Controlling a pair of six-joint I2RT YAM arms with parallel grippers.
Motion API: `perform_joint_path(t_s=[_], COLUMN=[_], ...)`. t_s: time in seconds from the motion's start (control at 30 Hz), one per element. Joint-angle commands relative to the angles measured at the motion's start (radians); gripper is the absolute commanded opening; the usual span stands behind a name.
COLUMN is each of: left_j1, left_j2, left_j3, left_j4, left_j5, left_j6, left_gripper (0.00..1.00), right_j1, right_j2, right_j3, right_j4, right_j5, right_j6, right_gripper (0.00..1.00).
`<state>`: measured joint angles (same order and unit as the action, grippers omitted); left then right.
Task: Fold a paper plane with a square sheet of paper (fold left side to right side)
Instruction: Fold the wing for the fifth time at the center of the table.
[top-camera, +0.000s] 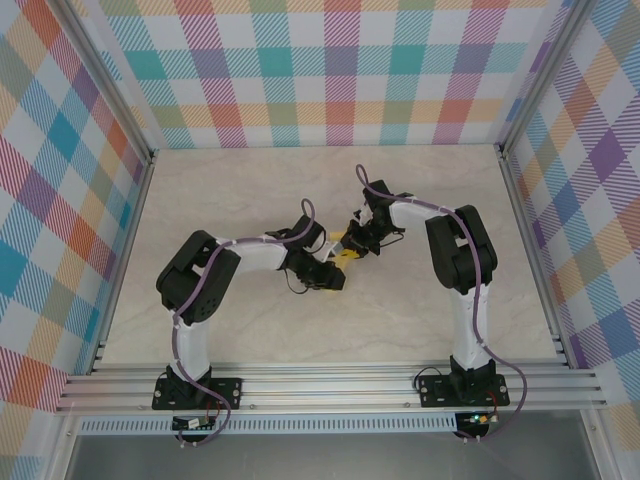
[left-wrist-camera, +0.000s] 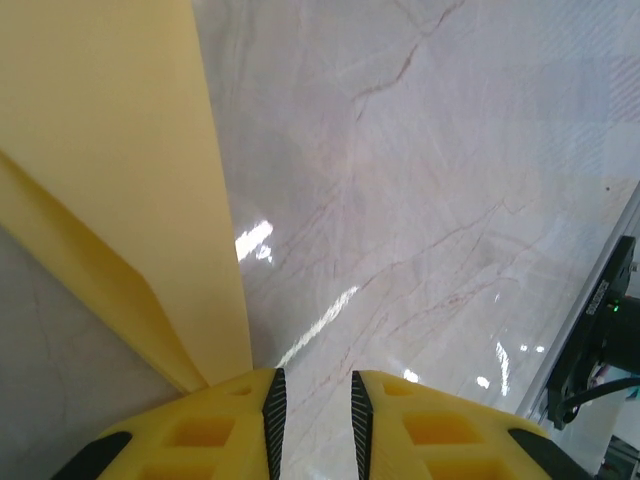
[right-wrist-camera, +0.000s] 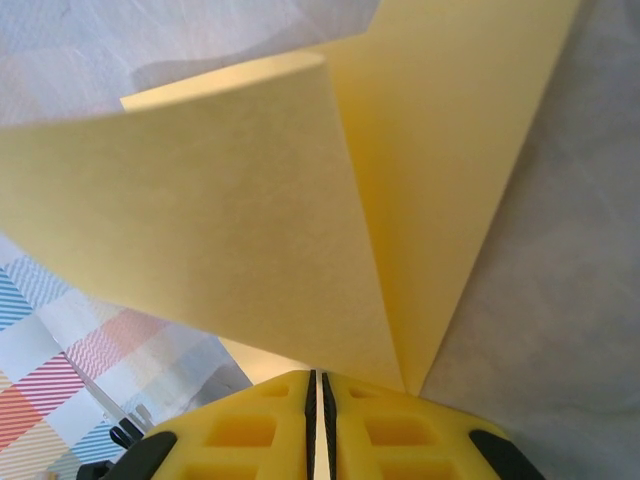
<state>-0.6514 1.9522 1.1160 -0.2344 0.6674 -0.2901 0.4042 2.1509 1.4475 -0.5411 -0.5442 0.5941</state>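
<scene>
I've got R gripper (right-wrist-camera: 316, 380) pinching the sheet (right-wrist-camera: 250, 220) up to swing it over imo, L gripper (left-wrist-camera: 314, 390) released beside it.

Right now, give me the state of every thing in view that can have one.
square sheet of paper: partly folded, one flap lifted and curling over, not pressed flat.
left gripper: open by a narrow gap, nothing between its fingers, the paper beside it.
right gripper: shut on the paper's edge.
</scene>
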Motion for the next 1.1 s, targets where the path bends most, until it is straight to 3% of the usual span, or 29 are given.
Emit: perform_joint_path(t_s=[0.0,0.23,0.47,1.07], left_j1=[-0.032,-0.034,0.035,0.031], left_j2=[-0.028,-0.072,-0.184,0.020], left_j3=[-0.043,-0.057,-0.035,0.059], left_j4=[-0.142,-0.120,0.001,0.010], left_j5=[0.053,0.063,0.064,-0.005], left_j6=[0.019,0.007,-0.089,-0.087], left_gripper=[0.26,0.26,0.27,0.26], right_j1=[-0.002,-0.002,-0.001,-0.002], right_j2=[0.049,0.048,0.047,0.044], right_j3=[0.001,0.002,0.001,-0.002], right_j4=[-0.026,-0.027,-0.026,0.003], right_j5=[0.064,0.063,0.063,0.040], right_j6=[-0.010,-0.013,-0.014,-0.003], right_gripper=[0.12,0.13,0.13,0.12])
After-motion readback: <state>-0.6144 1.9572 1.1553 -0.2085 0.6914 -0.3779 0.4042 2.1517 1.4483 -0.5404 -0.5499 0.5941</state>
